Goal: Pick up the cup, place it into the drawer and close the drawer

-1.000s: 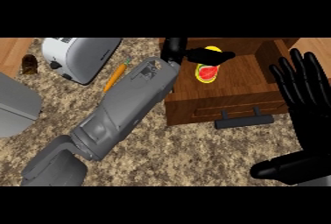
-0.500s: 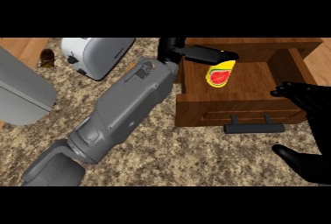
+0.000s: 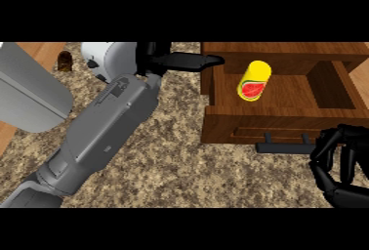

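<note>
The left robot hand (image 3: 176, 60) is stretched out flat at the top of the view, thumb pointing right toward the drawer's (image 3: 288, 119) left wall, holding nothing. The thumb tip reaches just over that wall's top edge; whether it touches the wood cannot be told from here. The grey forearm runs back from it on a long diagonal down to the lower left corner.

And there's the cup (image 3: 254, 81), yellow with a red-and-green picture on its side (looks like a slice of fruit), lying tilted inside the open wooden drawer, in the left part of it, clear of both hands. The drawer's right side wall stands further right.

Down at the lower right, the right robot hand (image 3: 338, 163) comes in with its fingers curled, just beside the dark handle (image 3: 284, 145) on the drawer's front panel. The fingers are bent but wrap around nothing; the nearest one sits right at the handle's right end.

Across the speckled worktop (image 3: 187, 161): a white toaster (image 3: 108, 61) behind the left forearm, and a grey slab (image 3: 29, 90) at the far left.
</note>
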Controlling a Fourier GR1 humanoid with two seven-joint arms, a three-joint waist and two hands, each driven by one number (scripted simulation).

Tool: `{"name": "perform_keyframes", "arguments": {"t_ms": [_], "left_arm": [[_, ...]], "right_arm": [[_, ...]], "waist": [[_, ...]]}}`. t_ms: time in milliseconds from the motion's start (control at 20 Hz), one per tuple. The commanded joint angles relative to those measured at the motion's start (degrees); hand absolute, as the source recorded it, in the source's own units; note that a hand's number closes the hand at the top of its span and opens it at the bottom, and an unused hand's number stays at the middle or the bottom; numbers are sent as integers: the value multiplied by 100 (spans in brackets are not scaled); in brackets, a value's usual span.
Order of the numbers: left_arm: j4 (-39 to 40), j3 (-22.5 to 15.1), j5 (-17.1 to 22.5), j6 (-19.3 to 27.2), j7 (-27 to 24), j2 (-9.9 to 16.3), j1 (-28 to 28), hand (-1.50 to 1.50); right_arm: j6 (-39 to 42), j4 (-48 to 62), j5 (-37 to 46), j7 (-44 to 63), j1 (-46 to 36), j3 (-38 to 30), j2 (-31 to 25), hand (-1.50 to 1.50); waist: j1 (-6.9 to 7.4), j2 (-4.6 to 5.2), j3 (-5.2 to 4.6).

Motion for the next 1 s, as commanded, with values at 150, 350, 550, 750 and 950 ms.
{"name": "perform_keyframes", "arguments": {"t_ms": [150, 350, 550, 750, 950], "left_arm": [[-1503, 218, 82, -274, 244, 1071, 1545, -150], [-2906, 174, 77, -55, 454, 1478, 2659, -150], [-3516, 408, 261, -504, 677, 1903, 3259, -150], [-3456, 506, 174, -717, 205, 1905, 3789, -150], [-3671, 932, 451, -1428, 238, 2379, 4337, -150]], "right_arm": [[131, -144, 947, -73, 403, 407, -93, 150], [14, 574, 1437, -465, 225, 445, -22, 150], [-165, 706, 2329, -429, -234, 876, -97, 150], [-204, 1019, 3588, -1184, -204, 1352, -545, 150], [-669, 1779, 4578, -1362, -436, 1893, -431, 150]], "waist": [[-22, 27, 0], [51, 23, 4], [48, 39, 1], [37, 60, 1], [29, 74, 1]]}}
